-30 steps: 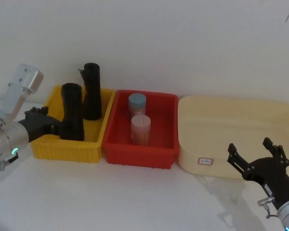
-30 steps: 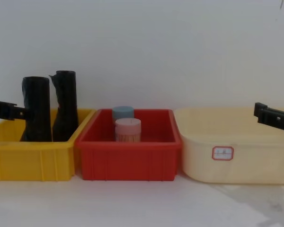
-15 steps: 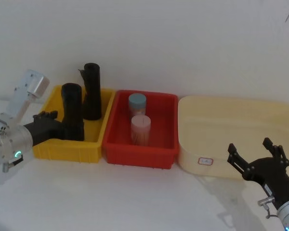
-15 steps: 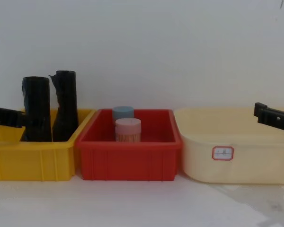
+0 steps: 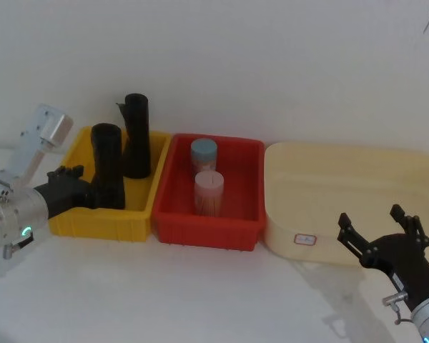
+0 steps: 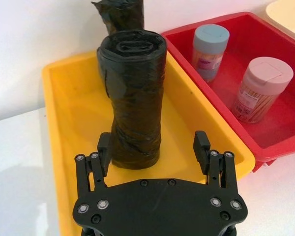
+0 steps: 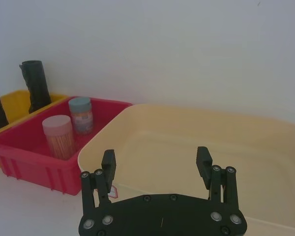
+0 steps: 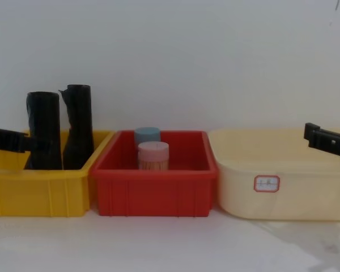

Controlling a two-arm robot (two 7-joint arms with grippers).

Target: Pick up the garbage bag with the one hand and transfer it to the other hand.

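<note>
Left gripper (image 6: 153, 145): comes in from the left over the near-left part of the yellow bin (image 5: 100, 221), low down, level with the lower part of the garbage bag (image 5: 106, 163). Jaws apart, one finger (image 6: 104, 149) on each side of the roll's base. That finger sits just beside the plastic (whether it touches, I cannot tell); the other stands clearly apart from it. Not clamped.

Garbage bag: upright in the yellow bin, on the near side, base on the bin floor. A second black roll (image 5: 136, 136), with a ragged flap at its top edge, stands upright just behind it and a little to the right, at the far side of the same bin.

Red bin (image 5: 173, 214): middle of the row, just right of the yellow bin. It holds two upright jars, the blue-lidded jar (image 5: 204, 153) farther and the pink-lidded jar (image 5: 208, 191) nearer.

Cream tub (image 5: 286, 229): right of the red bin, with a small red-bordered label (image 5: 305, 239) on its near wall.

Right gripper (image 7: 156, 162): hovers at the near right, by the tub's near wall, well apart from the garbage bag. Jaws wide apart.
</note>
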